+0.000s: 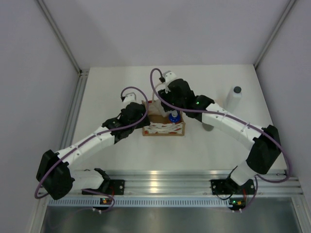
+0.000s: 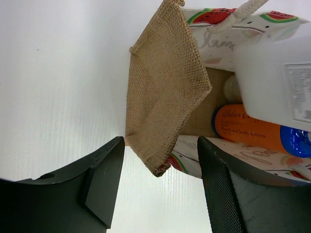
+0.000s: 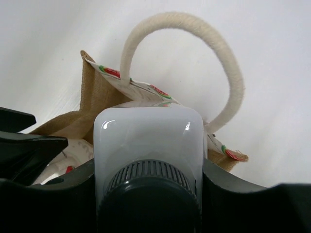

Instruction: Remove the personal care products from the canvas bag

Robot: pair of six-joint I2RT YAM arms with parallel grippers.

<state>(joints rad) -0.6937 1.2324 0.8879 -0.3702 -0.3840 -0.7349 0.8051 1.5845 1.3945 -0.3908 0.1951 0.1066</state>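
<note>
White btl (image 3: 148, 138) cap-up (R claw (image 3: 148, 162) grips).

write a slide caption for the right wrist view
Right gripper grips a white, dark-capped bottle at the canvas bag, its cream handle looping behind

Bright even light, soft shadows, wrist-cam fg blurry.

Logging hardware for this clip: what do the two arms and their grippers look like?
Both the left arm and right arm have white links, bulky black joints and a purple cable looping along each. A green light glows near the right wrist. The left gripper and right gripper have black fingers; one left finger has a mesh-textured pad.
</note>
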